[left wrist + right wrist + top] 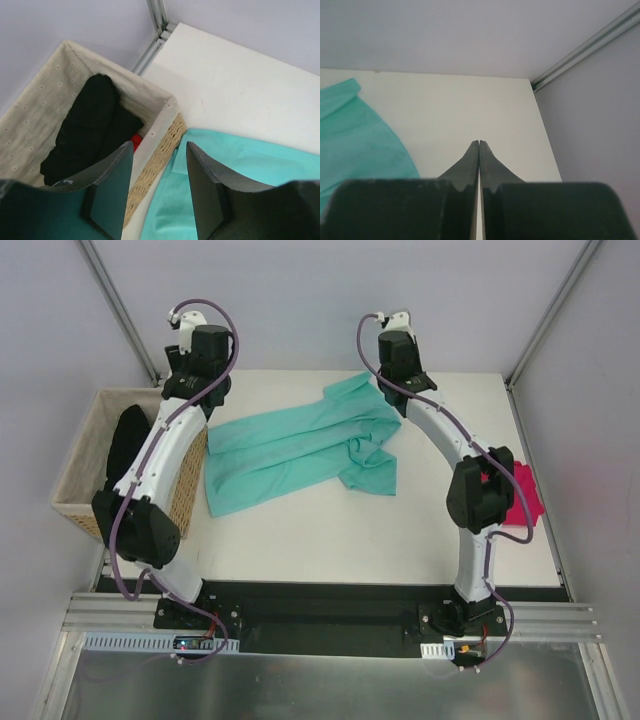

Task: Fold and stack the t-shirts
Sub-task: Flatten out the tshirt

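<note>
Teal-mint t-shirt (300,445) — magenta t-shirt (528,498) — tan woven basket (85,460), dotted lining

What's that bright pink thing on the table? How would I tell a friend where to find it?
Start at the white table and go to its right edge, by the black elbow of the right arm. There lies the pink t-shirt, a small heap partly hidden behind that arm. Its neighbour, the green t-shirt, lies spread out mid-table.

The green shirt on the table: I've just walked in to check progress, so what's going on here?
Neither arm holds anything. The green shirt lies rumpled on the table, unfolded. The left gripper hangs open above its edge by the basket; the right gripper is shut and empty. A pink shirt sits at the table's right edge.
</note>
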`<state>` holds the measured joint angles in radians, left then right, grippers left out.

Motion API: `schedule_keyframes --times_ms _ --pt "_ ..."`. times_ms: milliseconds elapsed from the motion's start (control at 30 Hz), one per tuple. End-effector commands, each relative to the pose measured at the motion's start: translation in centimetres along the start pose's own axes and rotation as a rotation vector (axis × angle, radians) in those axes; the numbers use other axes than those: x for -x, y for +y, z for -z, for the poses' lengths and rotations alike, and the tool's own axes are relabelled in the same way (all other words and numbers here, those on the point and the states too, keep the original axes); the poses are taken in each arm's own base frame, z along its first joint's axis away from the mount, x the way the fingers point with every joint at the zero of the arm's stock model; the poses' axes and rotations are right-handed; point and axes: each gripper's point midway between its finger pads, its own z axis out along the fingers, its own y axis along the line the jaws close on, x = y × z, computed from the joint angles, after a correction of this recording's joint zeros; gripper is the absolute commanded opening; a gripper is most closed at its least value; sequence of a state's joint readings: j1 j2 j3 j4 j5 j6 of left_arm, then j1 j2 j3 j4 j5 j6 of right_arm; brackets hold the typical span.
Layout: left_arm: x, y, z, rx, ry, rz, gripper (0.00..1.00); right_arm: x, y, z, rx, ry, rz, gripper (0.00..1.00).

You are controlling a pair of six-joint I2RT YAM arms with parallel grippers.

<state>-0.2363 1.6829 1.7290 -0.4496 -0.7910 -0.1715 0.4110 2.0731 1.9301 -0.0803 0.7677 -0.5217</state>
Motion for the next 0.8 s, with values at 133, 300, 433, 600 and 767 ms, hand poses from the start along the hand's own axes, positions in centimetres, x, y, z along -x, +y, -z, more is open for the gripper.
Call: schedule_keyframes --times_ms 133,300,433,600,767 --pt "1.4 2.8 5.4 -0.101 -0.048 0.096 0.41 -5.3 -1.7 5.4 0.015 0.171 -0.176 0.01" --pt "0.9 4.1 7.0 -0.123 -0.056 0.113 0.39 -9.9 -0.5 6.9 0.038 0.331 -0.188 0.01" --pt "0.0 4.8 7.4 -0.121 -0.046 0.100 0.40 -12.7 0.5 8.5 0.060 0.412 -0.236 0.01" --pt "-0.3 5.1 7.9 -0.131 -0.040 0.109 0.39 -16.7 1.7 11.4 0.075 0.507 -0.263 0.01" --pt "-0.2 4.9 8.1 -0.144 -0.036 0.116 0.40 -19.4 3.5 14.0 0.121 0.565 -0.248 0.01"
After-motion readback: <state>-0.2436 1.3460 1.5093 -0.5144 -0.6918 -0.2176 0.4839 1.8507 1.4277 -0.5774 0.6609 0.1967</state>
